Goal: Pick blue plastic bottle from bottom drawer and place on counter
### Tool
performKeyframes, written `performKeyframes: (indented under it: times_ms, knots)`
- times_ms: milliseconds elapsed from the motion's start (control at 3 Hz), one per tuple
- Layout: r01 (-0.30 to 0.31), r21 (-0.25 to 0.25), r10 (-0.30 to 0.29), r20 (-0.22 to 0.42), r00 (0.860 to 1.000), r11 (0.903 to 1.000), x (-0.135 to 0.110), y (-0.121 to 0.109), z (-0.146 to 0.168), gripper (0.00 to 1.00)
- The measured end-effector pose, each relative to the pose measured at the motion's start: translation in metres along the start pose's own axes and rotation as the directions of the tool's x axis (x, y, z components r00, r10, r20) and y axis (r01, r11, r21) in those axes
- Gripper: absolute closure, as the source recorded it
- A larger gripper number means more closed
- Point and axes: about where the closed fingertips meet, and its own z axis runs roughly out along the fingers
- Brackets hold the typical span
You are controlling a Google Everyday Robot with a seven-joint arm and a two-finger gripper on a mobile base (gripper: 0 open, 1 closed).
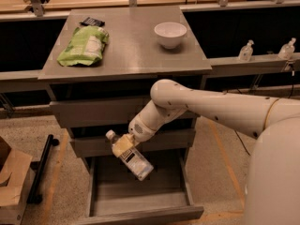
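Note:
The blue plastic bottle (130, 156) is a small clear bottle with a white cap and white label. It hangs tilted, cap to the upper left, in front of the middle drawer and above the open bottom drawer (140, 198). My gripper (124, 146) is shut on the bottle's upper part. My white arm reaches in from the right. The bottom drawer is pulled out and its grey inside shows nothing in it. The counter (126, 46) is the grey cabinet top above.
On the counter lie a green bag (84, 46), a small dark packet (92, 21) and a white bowl (170, 34). Two clear pump bottles (245, 50) stand on the ledge to the right. A cardboard box (10, 182) and a black bar (42, 165) are on the floor to the left.

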Motion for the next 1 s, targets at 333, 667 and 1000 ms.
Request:
performKeyframes:
  times_ms: [333, 667, 1000]
  knots:
    - [0.000, 0.000, 0.000, 0.000, 1.000, 1.0000, 0.000, 0.000, 0.000, 1.00]
    - [0.017, 0.013, -0.017, 0.057, 0.998, 0.9998, -0.006, -0.004, -0.020, 1.00]
    - [0.061, 0.054, -0.066, 0.104, 0.992, 0.9967, -0.019, -0.005, -0.066, 1.00]
